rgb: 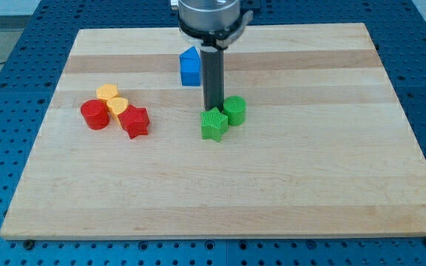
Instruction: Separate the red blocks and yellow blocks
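Materials and surface finish

The board (220, 185) is pale wood, smooth, with lengthwise grain bands. The red blocks (95, 115) (134, 121), yellow blocks (107, 92) (117, 107), green blocks (214, 124) (234, 110) and blue block (190, 67) look like matt plastic. The rod (213, 77) is dark and matt; the collar (209, 15) above it at 12 o'clock is glossy metal.

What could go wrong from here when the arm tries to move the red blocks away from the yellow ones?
1. My tip sits right at the green star block and green cylinder; heading left may drag them along.
2. The red cylinder, red star block and two yellow blocks are packed tightly, so one push may move both colours together.
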Robot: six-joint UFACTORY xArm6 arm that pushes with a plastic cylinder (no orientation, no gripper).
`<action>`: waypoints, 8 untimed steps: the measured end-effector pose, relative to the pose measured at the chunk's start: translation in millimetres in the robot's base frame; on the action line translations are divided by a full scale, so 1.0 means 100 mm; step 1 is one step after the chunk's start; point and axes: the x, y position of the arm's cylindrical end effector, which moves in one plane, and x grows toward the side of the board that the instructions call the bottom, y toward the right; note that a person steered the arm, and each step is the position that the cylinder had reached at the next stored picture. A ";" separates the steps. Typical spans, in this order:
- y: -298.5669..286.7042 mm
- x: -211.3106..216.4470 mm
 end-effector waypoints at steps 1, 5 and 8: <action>-0.21 -0.26; -1.83 0.78; -1.36 0.12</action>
